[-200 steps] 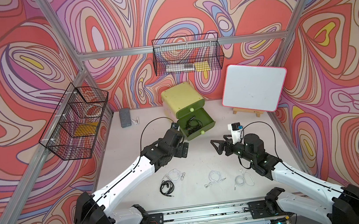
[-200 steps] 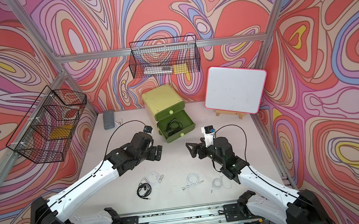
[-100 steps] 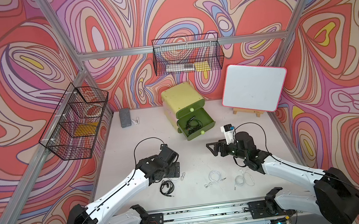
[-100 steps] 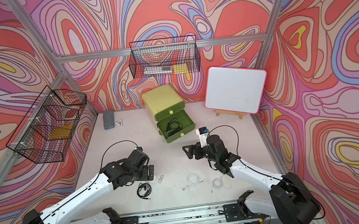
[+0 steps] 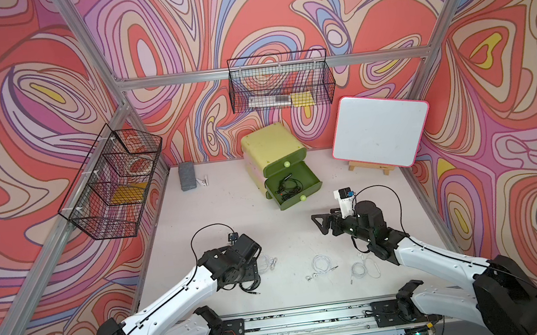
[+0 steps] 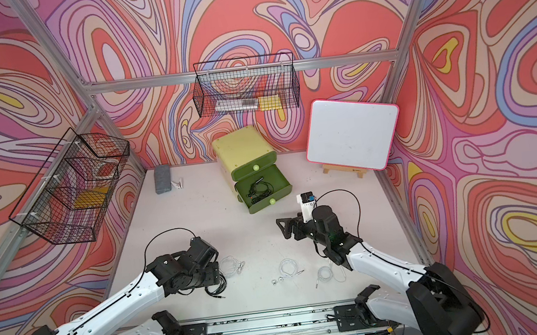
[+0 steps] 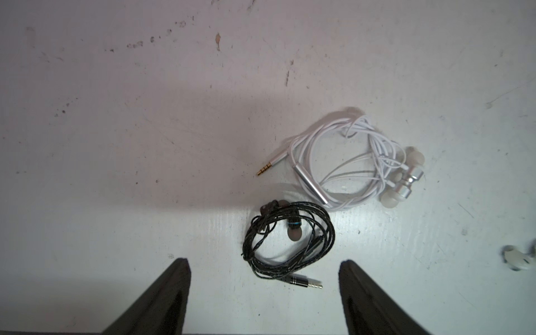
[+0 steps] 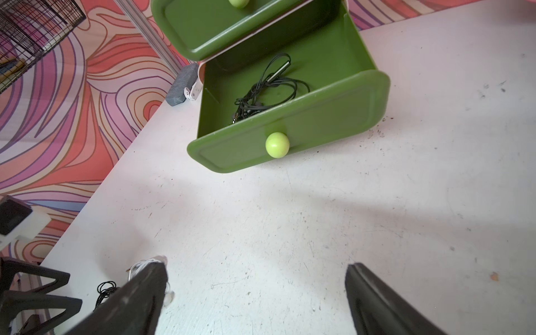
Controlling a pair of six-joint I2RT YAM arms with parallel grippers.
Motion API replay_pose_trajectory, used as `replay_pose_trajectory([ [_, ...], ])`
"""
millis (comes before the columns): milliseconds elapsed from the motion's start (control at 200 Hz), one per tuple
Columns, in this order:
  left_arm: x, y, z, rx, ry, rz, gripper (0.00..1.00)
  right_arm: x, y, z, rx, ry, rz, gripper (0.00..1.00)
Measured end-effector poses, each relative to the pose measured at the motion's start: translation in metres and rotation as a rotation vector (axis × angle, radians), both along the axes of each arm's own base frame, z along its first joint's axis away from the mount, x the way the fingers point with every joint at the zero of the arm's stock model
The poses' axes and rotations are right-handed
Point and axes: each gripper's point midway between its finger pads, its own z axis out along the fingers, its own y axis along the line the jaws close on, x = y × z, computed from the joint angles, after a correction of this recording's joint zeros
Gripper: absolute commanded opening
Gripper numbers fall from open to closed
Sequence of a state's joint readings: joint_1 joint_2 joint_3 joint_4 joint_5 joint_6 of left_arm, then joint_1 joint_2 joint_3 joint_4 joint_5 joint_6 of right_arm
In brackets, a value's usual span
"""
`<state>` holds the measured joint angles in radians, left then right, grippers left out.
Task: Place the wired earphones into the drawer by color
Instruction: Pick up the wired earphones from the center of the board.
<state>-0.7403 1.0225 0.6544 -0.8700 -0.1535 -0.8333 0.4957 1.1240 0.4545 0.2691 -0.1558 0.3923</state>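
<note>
Back from the drawer, left fingers hover apart, narrowing, over black earphones on bench, lower centre of wrist view; right fingers wide, idle, so next black pickup starts.

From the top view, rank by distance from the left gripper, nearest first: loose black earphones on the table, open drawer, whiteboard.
1. loose black earphones: directly beneath it.
2. open drawer: mid-table, farther back.
3. whiteboard: back right.
</note>
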Motion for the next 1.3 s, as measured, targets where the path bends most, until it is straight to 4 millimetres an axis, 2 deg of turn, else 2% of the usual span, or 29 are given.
replay_pose_trajectory([
  [95,-0.004,0.000,-0.009,0.004,0.030,0.004,0.58,-0.001,-0.003,0.004,0.002,-0.019,-0.009,0.98],
  [431,-0.007,-0.001,-0.031,0.015,0.068,0.012,0.52,0.000,-0.008,0.009,-0.004,-0.044,-0.033,0.98],
  [576,-0.008,0.000,-0.038,0.021,0.075,0.017,0.43,0.000,-0.008,0.009,-0.005,-0.045,-0.036,0.98],
  [771,-0.012,0.005,-0.048,0.030,0.082,0.025,0.40,0.000,-0.008,0.009,-0.006,-0.045,-0.037,0.98],
  [896,-0.018,0.010,-0.056,0.044,0.098,0.025,0.34,0.000,-0.008,0.009,-0.006,-0.045,-0.037,0.98],
  [1297,-0.013,0.006,-0.056,0.025,0.076,0.024,0.17,0.001,-0.010,0.009,-0.011,-0.048,-0.044,0.98],
])
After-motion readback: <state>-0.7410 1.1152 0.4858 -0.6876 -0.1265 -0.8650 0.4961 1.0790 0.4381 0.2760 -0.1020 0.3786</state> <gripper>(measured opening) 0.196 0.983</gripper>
